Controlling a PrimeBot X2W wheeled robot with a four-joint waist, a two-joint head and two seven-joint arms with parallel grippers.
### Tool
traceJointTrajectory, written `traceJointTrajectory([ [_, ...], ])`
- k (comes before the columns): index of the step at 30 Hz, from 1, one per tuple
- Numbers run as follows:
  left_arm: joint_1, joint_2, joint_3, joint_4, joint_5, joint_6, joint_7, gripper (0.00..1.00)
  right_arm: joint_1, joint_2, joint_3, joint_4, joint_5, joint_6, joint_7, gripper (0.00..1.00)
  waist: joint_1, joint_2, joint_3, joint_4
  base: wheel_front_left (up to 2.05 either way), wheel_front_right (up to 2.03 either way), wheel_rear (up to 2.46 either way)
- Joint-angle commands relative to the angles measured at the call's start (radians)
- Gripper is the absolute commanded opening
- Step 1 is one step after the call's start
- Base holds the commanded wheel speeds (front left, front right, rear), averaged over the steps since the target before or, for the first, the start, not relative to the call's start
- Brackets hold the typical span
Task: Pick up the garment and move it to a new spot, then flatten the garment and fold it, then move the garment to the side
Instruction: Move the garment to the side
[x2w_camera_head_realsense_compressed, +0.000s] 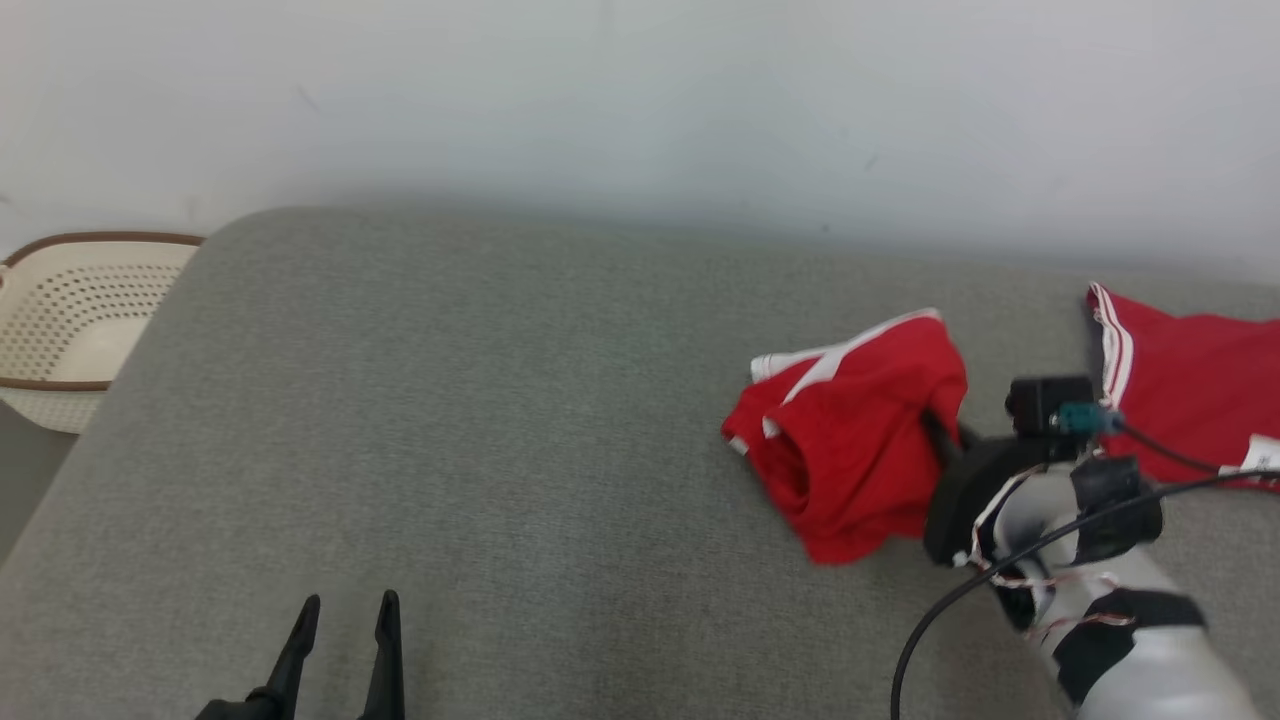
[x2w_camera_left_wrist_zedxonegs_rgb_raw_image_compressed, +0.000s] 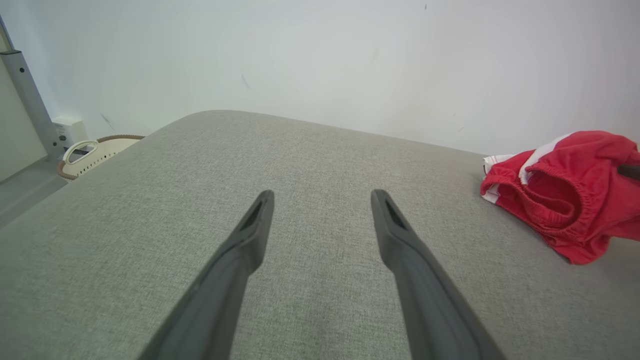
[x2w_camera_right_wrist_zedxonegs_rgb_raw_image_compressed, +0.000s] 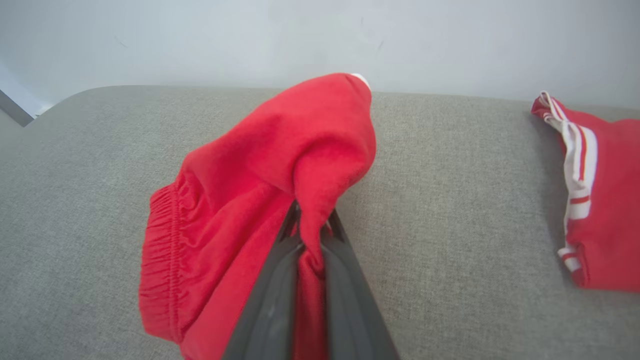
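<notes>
Your right end effector (x2w_camera_right_wrist_zedxonegs_rgb_raw_image_compressed: 312, 220) was pinched shut on just a small fold of the red garment (x2w_camera_right_wrist_zedxonegs_rgb_raw_image_compressed: 260, 165). That could have gone wrong. The fold was thin, so if you lifted fast, the cloth might have slipped out and dropped. The garment was also bunched in a heap, so it might have come up twisted and been hard to lay flat. Another red garment (x2w_camera_head_realsense_compressed: 1190, 390) lay near it on the right, not touching it, and a wide swing that way could have dragged over it. A black cable (x2w_camera_head_realsense_compressed: 940, 610) hung by the right arm and might have snagged the cloth.

Your left end effector (x2w_camera_head_realsense_compressed: 345, 605) had its fingers wide apart and held nothing. It was over the bare grey bench (x2w_camera_left_wrist_zedxonegs_rgb_raw_image_compressed: 150, 225), well away from the garment.

The garment sat on the right part of the bench. It looked like soft red shorts with a stretchy, gathered waist and white stripes. It was crumpled, with the waist hole open toward the left.
</notes>
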Motion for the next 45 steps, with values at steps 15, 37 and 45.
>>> traceJointTrajectory([
  [15, -0.104, 0.016, 0.049, -0.057, 0.038, -0.031, -0.003, 1.00, -0.325, -0.256, 0.284, -0.055, 0.075, 0.000, 0.044, 0.00, 0.0000, 0.0000, 0.230, -0.150, 0.00, 0.00, 0.00],
  [37, -0.147, 0.077, 0.070, -0.173, 0.056, -0.011, 0.036, 1.00, -0.562, -0.525, 0.580, 0.025, 0.245, 0.000, 0.015, 0.00, 0.0000, 0.0000, 0.377, -0.189, 0.00, 0.00, 0.00],
  [45, -0.133, 0.100, 0.082, -0.233, 0.063, 0.006, 0.054, 1.00, -0.611, -0.583, 0.661, 0.057, 0.282, 0.000, 0.004, 0.00, 0.0000, 0.0000, 0.395, -0.200, 0.00, 0.00, 0.00],
])
